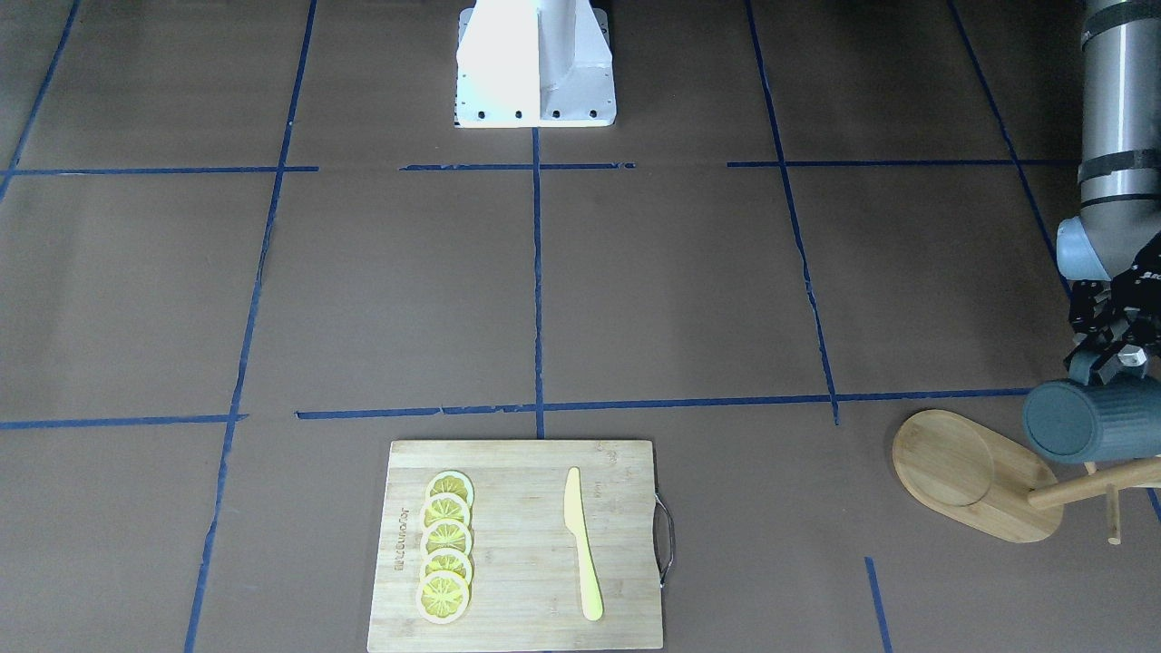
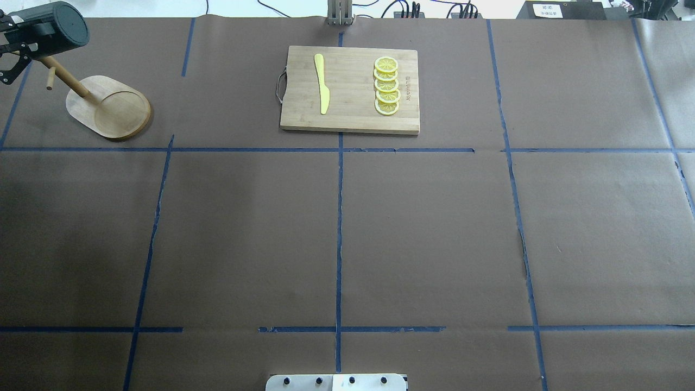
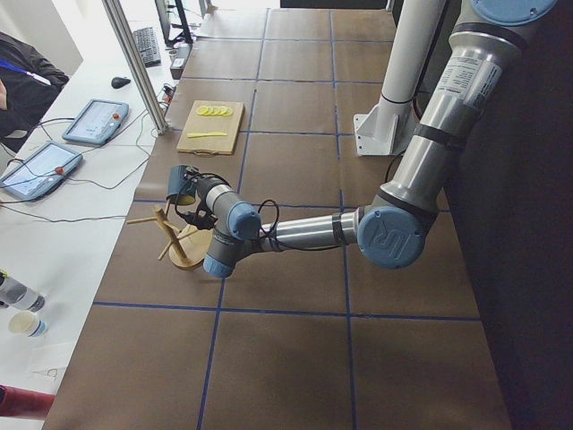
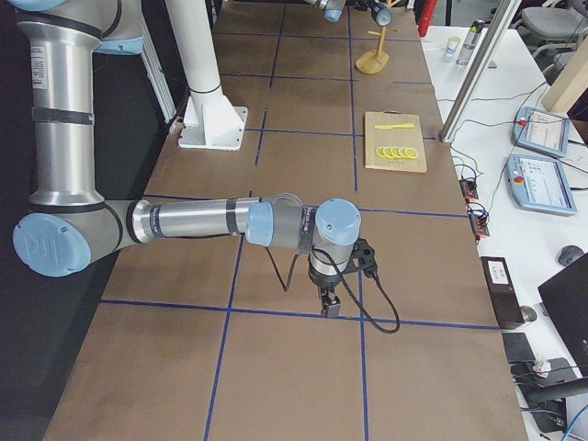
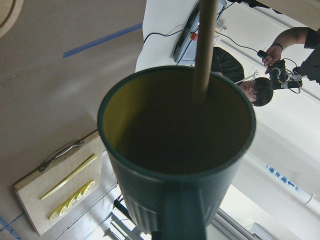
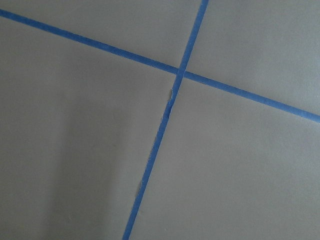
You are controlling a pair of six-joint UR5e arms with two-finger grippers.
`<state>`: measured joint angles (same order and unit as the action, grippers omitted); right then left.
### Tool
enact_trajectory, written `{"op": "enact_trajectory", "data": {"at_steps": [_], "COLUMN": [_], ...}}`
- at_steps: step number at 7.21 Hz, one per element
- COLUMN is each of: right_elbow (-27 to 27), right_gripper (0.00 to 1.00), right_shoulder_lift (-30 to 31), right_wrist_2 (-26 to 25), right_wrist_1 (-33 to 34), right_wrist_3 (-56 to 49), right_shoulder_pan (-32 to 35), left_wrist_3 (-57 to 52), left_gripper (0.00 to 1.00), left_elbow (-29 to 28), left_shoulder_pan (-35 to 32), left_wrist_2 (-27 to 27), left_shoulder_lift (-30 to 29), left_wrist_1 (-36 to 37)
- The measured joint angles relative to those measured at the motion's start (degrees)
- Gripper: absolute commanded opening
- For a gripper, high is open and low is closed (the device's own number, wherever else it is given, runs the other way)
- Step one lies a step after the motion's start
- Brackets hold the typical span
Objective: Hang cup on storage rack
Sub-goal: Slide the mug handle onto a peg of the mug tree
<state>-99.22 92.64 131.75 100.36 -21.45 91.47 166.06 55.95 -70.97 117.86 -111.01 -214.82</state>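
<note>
The dark teal-grey ribbed cup (image 1: pixel 1093 420) lies on its side in the air, just above the leaning post of the bamboo storage rack (image 1: pixel 970 472). My left gripper (image 1: pixel 1108 367) is shut on the cup from the robot's side. In the overhead view the cup (image 2: pixel 54 27) is at the far left, over the rack (image 2: pixel 108 106). The left wrist view looks into the cup's yellow-olive inside (image 5: pixel 175 125), its handle (image 5: pixel 182 215) nearest the camera, and a wooden peg (image 5: pixel 205 50) crosses the rim. My right gripper (image 4: pixel 328 303) points down over bare table; I cannot tell if it is open.
A rectangular bamboo cutting board (image 2: pixel 347 117) with several lemon slices (image 2: pixel 386 86) and a yellow knife (image 2: pixel 322 84) lies at the table's far middle. The white robot base (image 1: pixel 535 63) stands at the near edge. An operator (image 5: pixel 252 87) sits past the table's far side.
</note>
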Motion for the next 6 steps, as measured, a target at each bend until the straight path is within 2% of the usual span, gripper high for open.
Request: {"op": "enact_trajectory", "data": {"at_steps": [6], "right_elbow": [-0.4], "right_gripper": [1.0], "right_shoulder_lift": [0.2], "right_wrist_2": [-0.1], "right_wrist_1": [0.0], "right_wrist_3": [0.0], "right_shoulder_pan": [0.3], "left_wrist_3": [-2.4], "left_gripper": [0.02], "left_elbow": [-4.2], "left_shoulder_pan": [-1.1], "left_wrist_2": [-0.4], "left_shoulder_lift": [-0.5], "left_wrist_1": [-0.2]}}
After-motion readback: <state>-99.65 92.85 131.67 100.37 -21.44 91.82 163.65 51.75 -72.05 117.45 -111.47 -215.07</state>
